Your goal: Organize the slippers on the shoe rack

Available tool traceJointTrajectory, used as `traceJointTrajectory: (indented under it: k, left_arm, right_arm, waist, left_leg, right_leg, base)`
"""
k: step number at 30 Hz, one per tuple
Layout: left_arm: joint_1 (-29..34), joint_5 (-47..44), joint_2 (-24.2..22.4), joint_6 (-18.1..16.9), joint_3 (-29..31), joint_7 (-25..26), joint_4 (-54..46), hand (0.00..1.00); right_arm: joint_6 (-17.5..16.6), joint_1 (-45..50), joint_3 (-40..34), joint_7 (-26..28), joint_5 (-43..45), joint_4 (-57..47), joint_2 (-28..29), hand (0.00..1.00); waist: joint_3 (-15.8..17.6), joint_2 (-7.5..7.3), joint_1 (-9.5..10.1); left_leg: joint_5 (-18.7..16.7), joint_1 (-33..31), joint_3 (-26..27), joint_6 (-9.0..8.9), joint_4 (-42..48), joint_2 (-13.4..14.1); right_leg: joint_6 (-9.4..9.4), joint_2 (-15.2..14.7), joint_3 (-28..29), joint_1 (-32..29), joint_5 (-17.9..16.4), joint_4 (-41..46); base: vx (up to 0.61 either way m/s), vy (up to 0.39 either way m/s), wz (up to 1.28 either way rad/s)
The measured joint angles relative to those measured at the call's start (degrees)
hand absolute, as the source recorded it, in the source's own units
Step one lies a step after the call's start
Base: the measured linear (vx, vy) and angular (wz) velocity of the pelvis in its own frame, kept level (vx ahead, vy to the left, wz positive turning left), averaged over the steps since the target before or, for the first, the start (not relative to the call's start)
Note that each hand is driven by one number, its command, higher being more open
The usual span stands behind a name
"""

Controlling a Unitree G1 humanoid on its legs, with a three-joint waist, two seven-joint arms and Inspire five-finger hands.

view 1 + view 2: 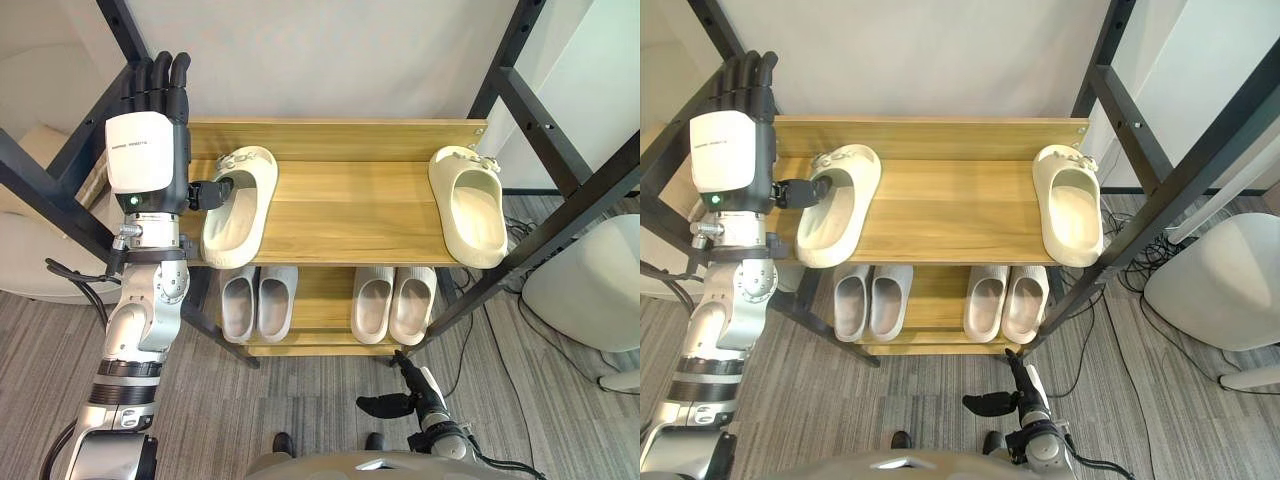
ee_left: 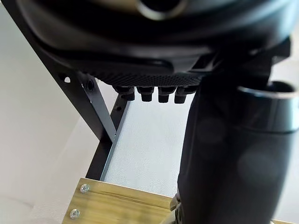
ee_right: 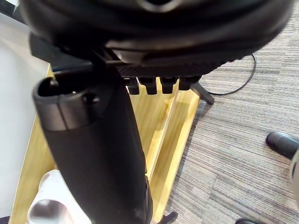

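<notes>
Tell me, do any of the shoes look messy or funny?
Yes. On the top shelf, the left cream slipper and right cream slipper sit far apart at opposite ends, not side by side like the grey pairs below. The left one lies tilted, next to the left hand.

Both eye views look down from the head onto the shoe rack [image 1: 330, 140], sharing nearly all. Wrist views look closely along the left hand [image 2: 154, 46] and right hand [image 3: 154, 46] toward it.

Left hand [image 1: 148, 150] high, fingers straight, thumb out; right hand [image 1: 385, 405] low, fingers relaxed.
</notes>
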Motion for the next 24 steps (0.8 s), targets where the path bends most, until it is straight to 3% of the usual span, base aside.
traceJointTrajectory:
  k: [19, 20, 24]
  left_arm:
    - [-0.19, 0.02, 0.00, -0.07, -0.60, -0.36, 2.22, 1.00]
    - [-0.37, 0.01, 0.00, -0.06, -0.67, -0.38, 2.62, 0.00]
    - [-2.01, 0.00, 0.00, -0.05, -0.90, -0.44, 3.74, 0.00]
  right_arm:
    - [0.00, -0.01, 0.54, 0.00, -0.02, 0.00, -0.06, 1.00]
    - [0.00, -0.04, 0.56, 0.00, -0.02, 0.00, -0.06, 1.00]
    - [0.00, -0.05, 0.57, -0.05, -0.02, -0.04, -0.05, 1.00]
  waist:
    - [0.11, -0.04, -0.23]
    - [0.11, -0.04, -0.24]
    - [0.13, -0.07, -0.27]
  left_leg:
    - [0.00, -0.65, 0.00, 0.00, 0.00, -0.05]
    - [-0.01, -0.67, 0.05, -0.01, 0.00, -0.04]
    - [-0.04, -1.14, 0.36, -0.05, 0.00, 0.01]
  right_leg:
    - [0.00, -0.06, 0.04, -1.01, -0.03, 0.29]
    - [0.00, -0.06, 0.09, -1.08, -0.03, 0.29]
    - [0.00, -0.05, 0.50, -1.84, 0.00, 0.45]
  base:
    - [0.00, 0.000, 0.00]
    - [-0.01, 0.007, -0.04]
    - [-0.01, 0.012, -0.05]
